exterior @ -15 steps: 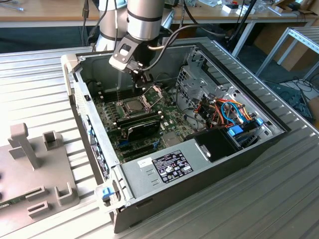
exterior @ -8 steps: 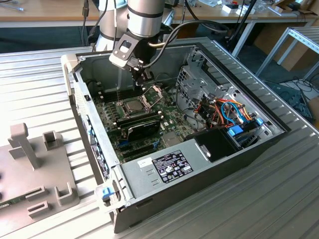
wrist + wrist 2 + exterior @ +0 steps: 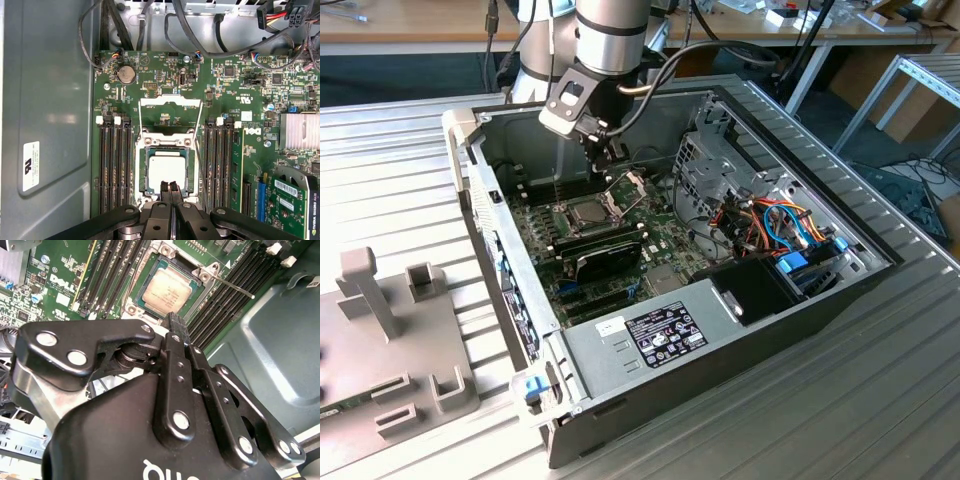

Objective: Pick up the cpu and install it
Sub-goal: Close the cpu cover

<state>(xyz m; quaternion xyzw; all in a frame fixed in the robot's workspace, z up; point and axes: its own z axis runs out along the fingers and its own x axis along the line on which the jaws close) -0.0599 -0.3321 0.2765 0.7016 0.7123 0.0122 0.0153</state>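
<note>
The cpu [image 3: 167, 169] is a small silver-grey square lying flat in the socket on the green motherboard [image 3: 165, 80]; it also shows in the second wrist view [image 3: 169, 287] and the exterior view [image 3: 583, 213]. The hinged metal retention frame [image 3: 170, 116] stands swung open beside the socket. My gripper [image 3: 170, 186] hangs just above the cpu's edge with its two black fingers pressed together and nothing between them. In the exterior view the gripper [image 3: 603, 157] reaches down into the open computer case [image 3: 470, 160], over the socket area.
Memory slots [image 3: 115, 165] flank the socket on both sides. A black graphics card [image 3: 606, 258], a finned heatsink [image 3: 300, 131], bundled cables [image 3: 775, 225] and the power supply [image 3: 655, 335] fill the case. A grey fixture [image 3: 380, 290] sits on the table at the exterior view's left.
</note>
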